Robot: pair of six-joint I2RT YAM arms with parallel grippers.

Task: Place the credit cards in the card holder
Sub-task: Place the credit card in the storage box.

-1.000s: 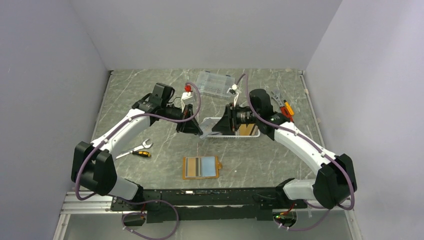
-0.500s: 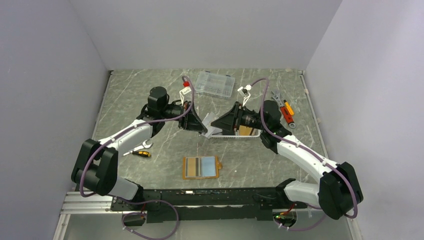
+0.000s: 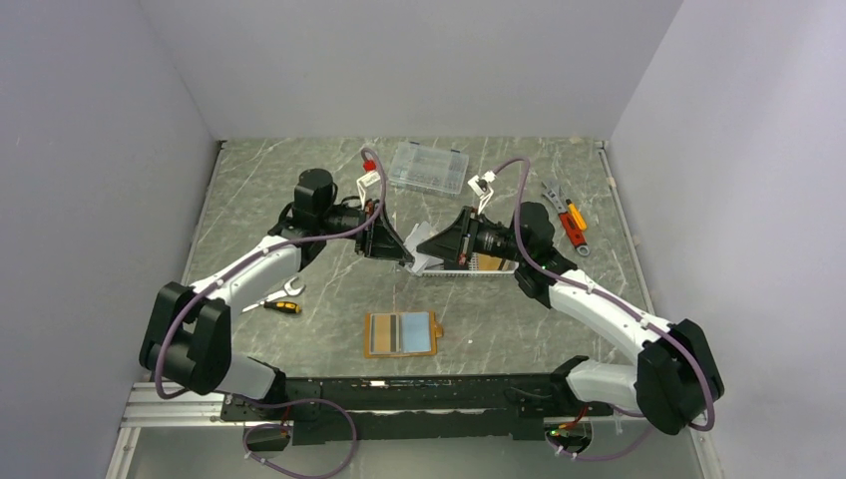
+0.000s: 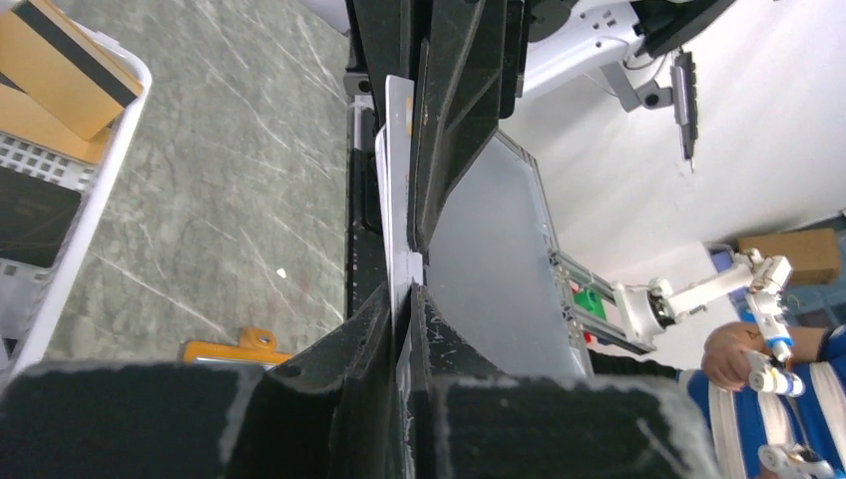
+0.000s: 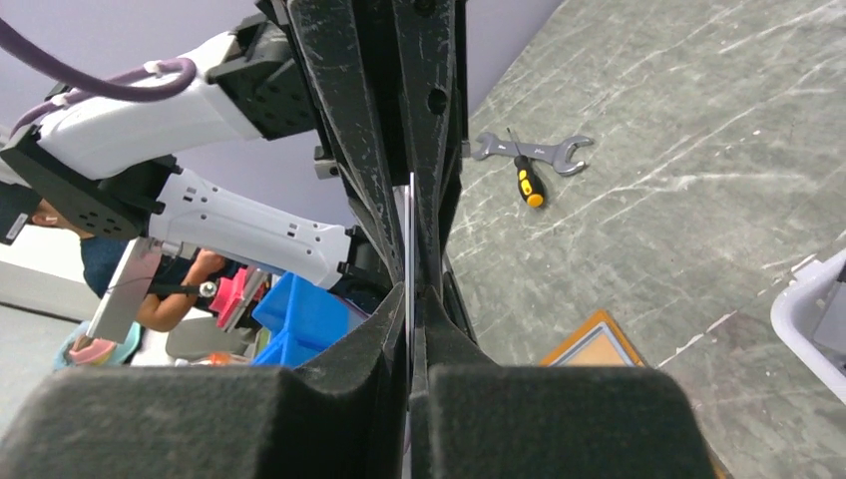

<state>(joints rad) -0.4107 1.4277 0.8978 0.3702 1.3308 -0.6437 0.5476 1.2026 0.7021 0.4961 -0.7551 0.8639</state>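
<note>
A grey-white credit card (image 3: 420, 247) hangs in the air between my two grippers, just left of the white basket (image 3: 504, 269). My right gripper (image 5: 411, 299) is shut on one end of the card (image 5: 410, 225). My left gripper (image 4: 410, 296) is at the other end of the card (image 4: 397, 180), its jaws a sliver apart. Gold-brown cards (image 4: 68, 62) and a black one (image 4: 28, 212) lie in the basket. The orange card holder (image 3: 401, 333) lies open and flat near the front, with cards in its pockets.
A clear compartment box (image 3: 429, 168) stands at the back. A wrench and a yellow-handled screwdriver (image 3: 271, 302) lie at the left, more tools (image 3: 569, 218) at the right. Grey walls close in both sides and the back.
Both grippers have come together over the table. My right gripper has shut on the card, and my left gripper's jaws have eased slightly apart.
</note>
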